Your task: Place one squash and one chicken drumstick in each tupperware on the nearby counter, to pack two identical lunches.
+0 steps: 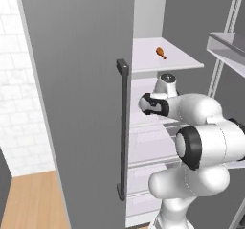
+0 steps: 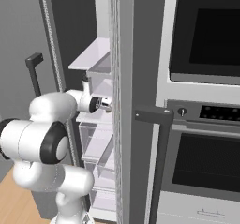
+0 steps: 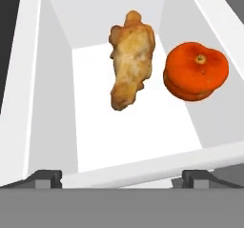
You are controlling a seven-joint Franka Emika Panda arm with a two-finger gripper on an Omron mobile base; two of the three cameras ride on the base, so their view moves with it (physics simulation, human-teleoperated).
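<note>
In the hand view, a golden drumstick (image 3: 131,60) lies in the upper middle of a white bin (image 3: 52,103), the orange-red squash (image 3: 195,71) just right of it. The jaws stand wide. Another drumstick (image 1: 161,52) sits on a fridge shelf (image 1: 184,58), upper right of the left base view.

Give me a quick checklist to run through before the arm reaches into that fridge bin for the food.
1. Tool open: ok, tips stand wide apart.
2. Tool holding nothing: ok.
3. Chicken drumstick reachable in the white bin: ok, lying uncovered on the floor.
4. Orange-red squash apart from the drumstick: ok, a gap shows between them.
5. Second drumstick located: ok, on the upper shelf.
6. Tupperware ready on the counter: cannot tell.
</note>
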